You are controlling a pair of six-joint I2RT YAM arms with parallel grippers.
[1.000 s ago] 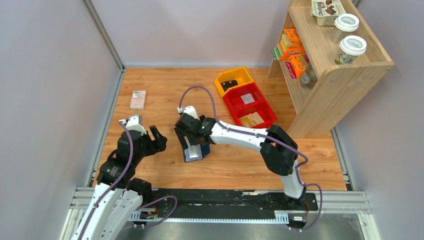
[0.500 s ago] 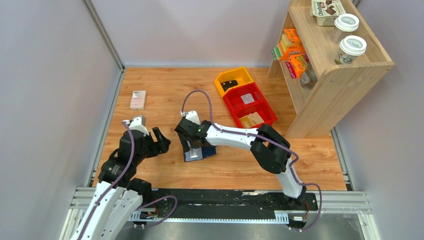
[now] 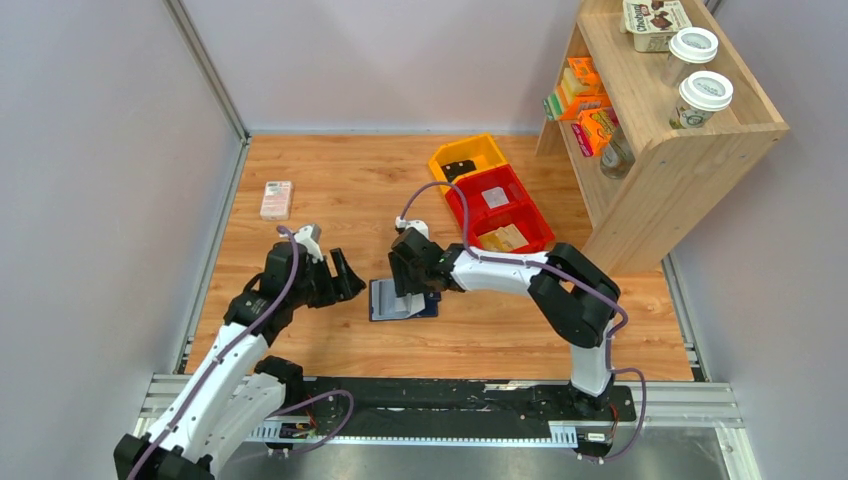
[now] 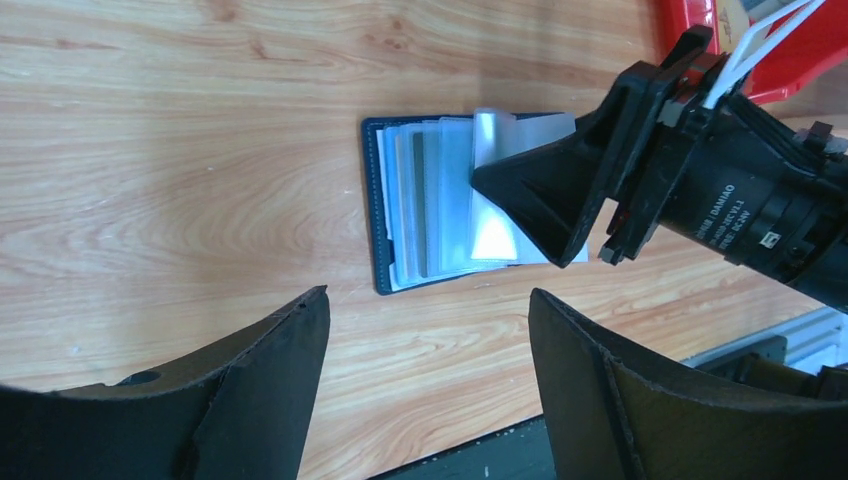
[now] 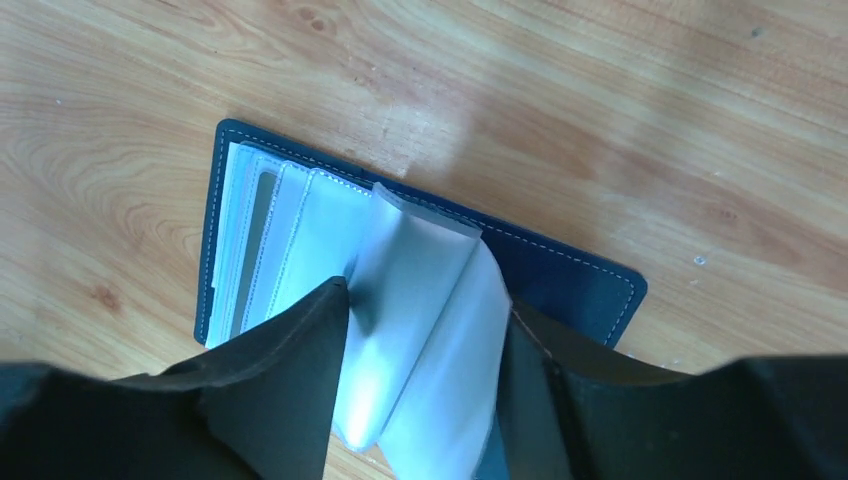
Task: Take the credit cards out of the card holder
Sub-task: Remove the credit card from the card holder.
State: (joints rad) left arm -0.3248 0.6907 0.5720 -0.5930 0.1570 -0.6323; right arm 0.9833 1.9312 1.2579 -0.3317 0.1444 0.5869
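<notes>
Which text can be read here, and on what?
"DAMIAO": right arm's wrist motor; the smaller print beside it is unreadable.
"Cho…": carton on top of the shelf; the rest is blurred.
Cup labels, orange boxes, pink box: too small to read.
Card holder: no text visible.

The counter [image 4: 150, 150] is smooth wood with a light sheen. The card holder [image 5: 560, 275] looks like matt, stitched leather; its inner sleeves [image 5: 420, 300] are glossy clear plastic. The left tool [image 4: 425, 300] looks like matt plastic.
</notes>
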